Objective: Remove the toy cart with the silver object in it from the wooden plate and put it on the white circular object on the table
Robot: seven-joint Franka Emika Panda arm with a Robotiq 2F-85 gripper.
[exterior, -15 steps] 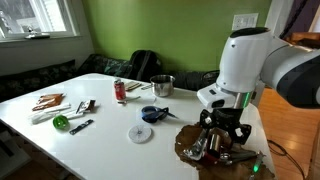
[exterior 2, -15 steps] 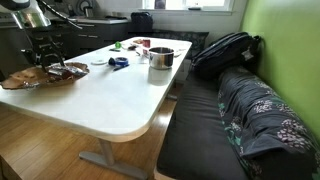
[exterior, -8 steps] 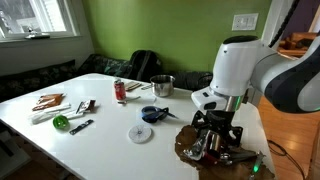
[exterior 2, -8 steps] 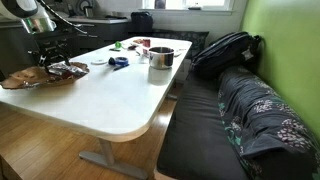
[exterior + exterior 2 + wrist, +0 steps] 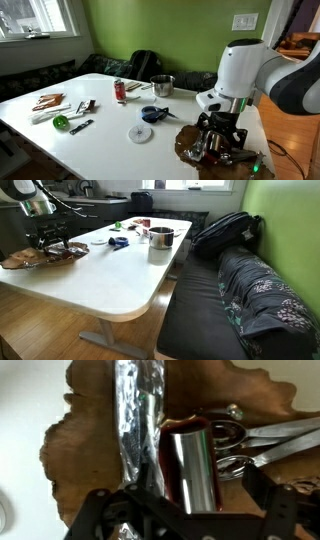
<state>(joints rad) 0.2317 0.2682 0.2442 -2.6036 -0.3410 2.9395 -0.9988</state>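
Note:
In the wrist view the wooden plate (image 5: pixel 85 455) with its wavy edge fills the frame. On it lies the toy cart (image 5: pixel 168 475), a dark frame with reddish sides, holding the silver object (image 5: pixel 196 468), a shiny cylinder. My gripper (image 5: pixel 190 510) is open just above the plate, its dark fingers on either side of the cart, apart from it. In both exterior views the gripper (image 5: pixel 221 131) (image 5: pixel 46 242) hangs low over the plate (image 5: pixel 186 150) (image 5: pixel 20 261). The white circular object (image 5: pixel 140 133) lies flat on the table, away from the plate.
A crumpled foil piece (image 5: pixel 138 410) and loose silver utensils (image 5: pixel 262 442) share the plate. On the table are a blue round object (image 5: pixel 152 114), a steel pot (image 5: pixel 162 86), a red can (image 5: pixel 120 91) and more utensils (image 5: pixel 70 112). A bench with a backpack (image 5: pixel 225 230) runs alongside.
The arm has shifted slightly sideways and back over the plate and sits a little lower. Nothing has been taken hold of or moved.

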